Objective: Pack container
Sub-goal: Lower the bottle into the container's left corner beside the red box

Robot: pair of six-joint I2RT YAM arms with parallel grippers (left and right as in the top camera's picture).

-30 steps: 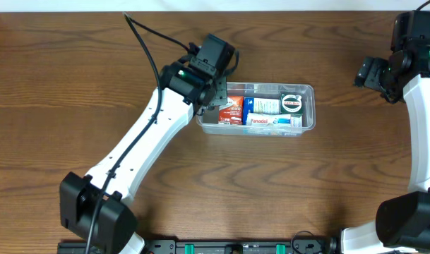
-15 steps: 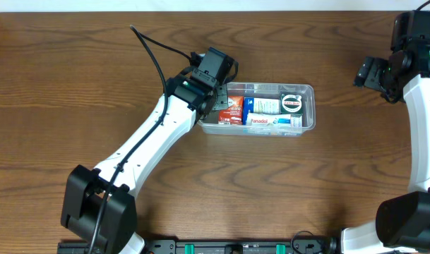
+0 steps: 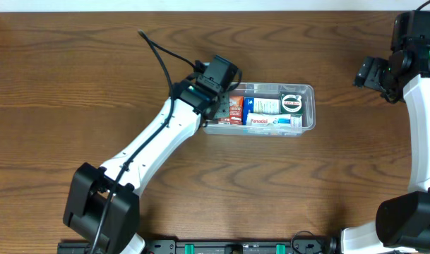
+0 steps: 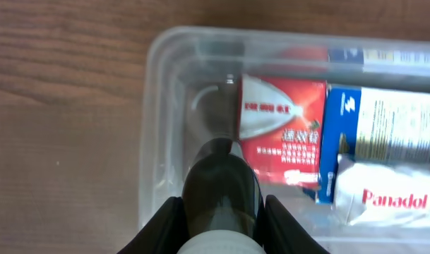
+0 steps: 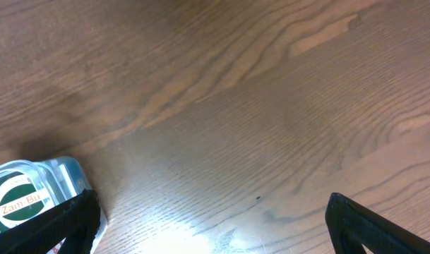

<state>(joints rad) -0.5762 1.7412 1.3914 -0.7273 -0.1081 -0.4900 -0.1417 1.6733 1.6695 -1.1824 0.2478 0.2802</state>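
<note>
The left hand point(image 4: 224, 224) is clamping its fingers on either side of a dark bottle point(image 4: 222, 185), or something shaped much like one, with a pale end nearest the camera; I cannot tell its label. It is hanging over the left end of the container point(image 4: 147, 127), where a bare strip of clear floor is lying open between the rounded end wall and the red box point(image 4: 282, 134). Beyond that box the blue-and-white box point(image 4: 384, 123) and the Panadol pack point(image 4: 391, 199) are filling the middle, and the square Zam-Bu box point(image 5: 17, 197) is occupying the far right end. The container is sitting on the worktop point(image 4: 59, 106) with its long axis running left to right, so the only free slot is directly below the held bottle, and the left arm is by far the nearer one. The gap looks snug, so I judge the descent is needing to stay between wall and red box. The right hand point(image 5: 211, 219) is hovering spread wide and empty, well apart over bare wood.
</note>
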